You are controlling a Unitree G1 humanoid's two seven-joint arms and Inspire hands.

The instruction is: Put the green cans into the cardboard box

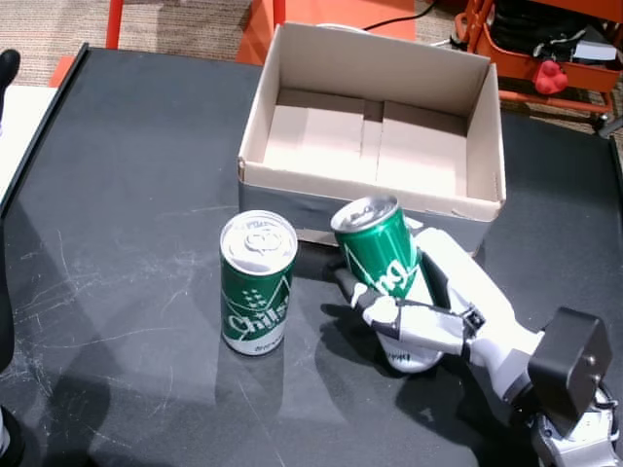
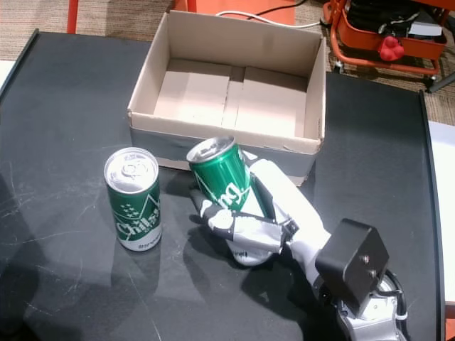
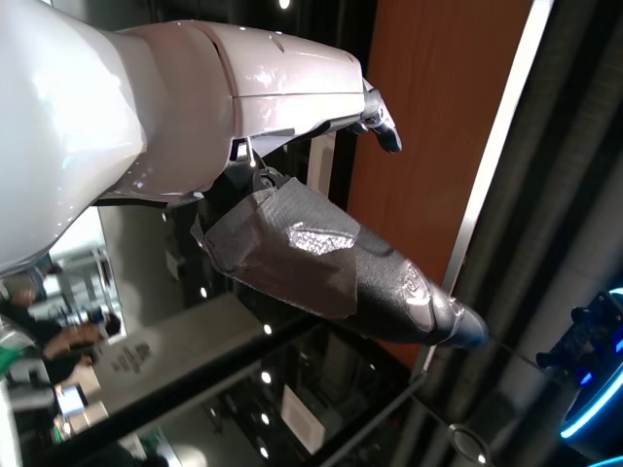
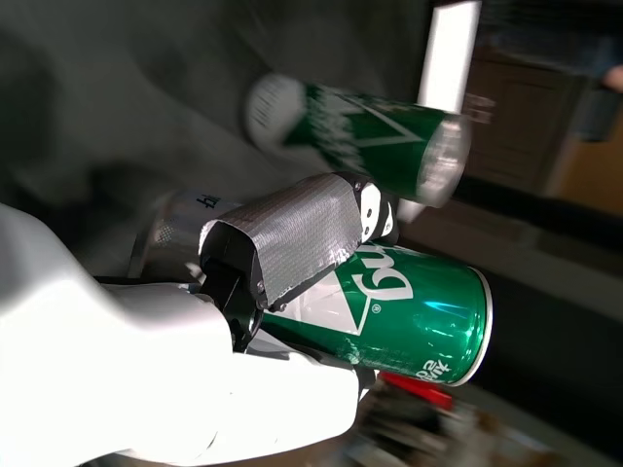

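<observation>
My right hand (image 1: pixel 443 311) (image 2: pixel 274 220) is shut on a green can (image 1: pixel 382 255) (image 2: pixel 226 179), which tilts toward the cardboard box (image 1: pixel 292 180) (image 2: pixel 160 138) just in front of its near wall. The right wrist view shows the held can (image 4: pixel 409 311) with fingers (image 4: pixel 292 229) wrapped over it. A second green can (image 1: pixel 257 282) (image 2: pixel 134 198) (image 4: pixel 360 136) stands upright on the black table (image 1: pixel 117 195), left of the held one and apart from it. The box is open and holds nothing. My left hand (image 3: pixel 321 253) shows in the left wrist view, holding nothing, fingers extended.
An orange cart (image 1: pixel 545 49) (image 2: pixel 384 35) with a red object stands beyond the table's far right corner. Orange furniture legs (image 1: pixel 263 24) rise behind the box. The table's left edge (image 1: pixel 44 117) borders a white surface.
</observation>
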